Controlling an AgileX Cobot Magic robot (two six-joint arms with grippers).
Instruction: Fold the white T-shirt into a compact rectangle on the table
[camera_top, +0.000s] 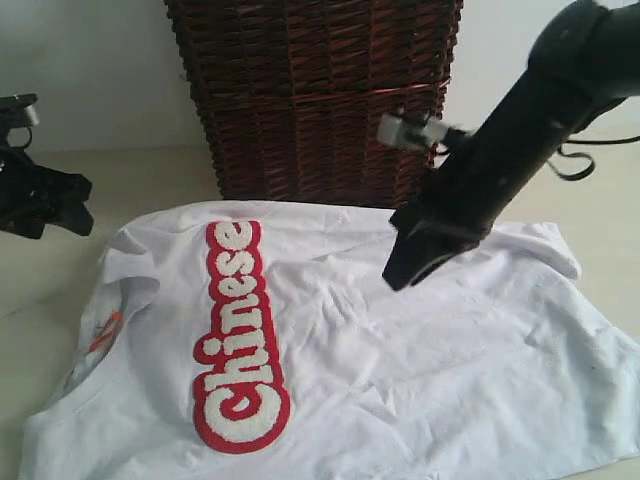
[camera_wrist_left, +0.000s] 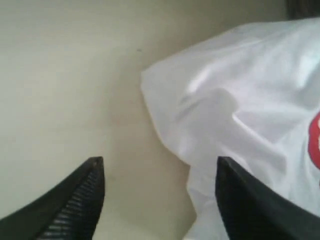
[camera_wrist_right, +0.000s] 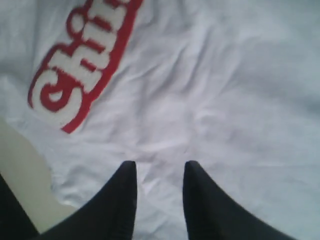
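- Table (camera_top: 140, 190): pale, plain, takes up most of the exterior view. It's the work surface for the fold.
- Basket (camera_top: 310, 100): dark wicker, stands at the back just behind the shirt. Not part of the job, but close enough to crowd a reach at that edge.
- Shirt (camera_top: 400, 370): white tee, front up, spread nearly flat across the table. The collar end is to the left of the ext. view, and wrinkles run through the middle. No fold shows yet, so the task looks to be at its start, prob. the smoothing or first-grab stage.
- Lettering (camera_top: 238, 335): red-edged "Chinese" runs crosswise on the chest. It's a handy marker for where the mid-line sits.
- R gripper (camera_wrist_right: 159, 165): arm slants down over the shirt's rear middle. Jaws are narrow w/ a slim gap and nothing between them, only cloth below (can't tell if the tips touch it). Looks poised to pinch or press the fabric there.
- L gripper (camera_wrist_left: 159, 162): jaws are wide and empty, off the shirt over bare table, w/ the shirt's rounded edge near one finger. Likely parked clear, or lining up on that edge.
- Tag (camera_top: 108, 330): small orange bit at the neck, blurred.
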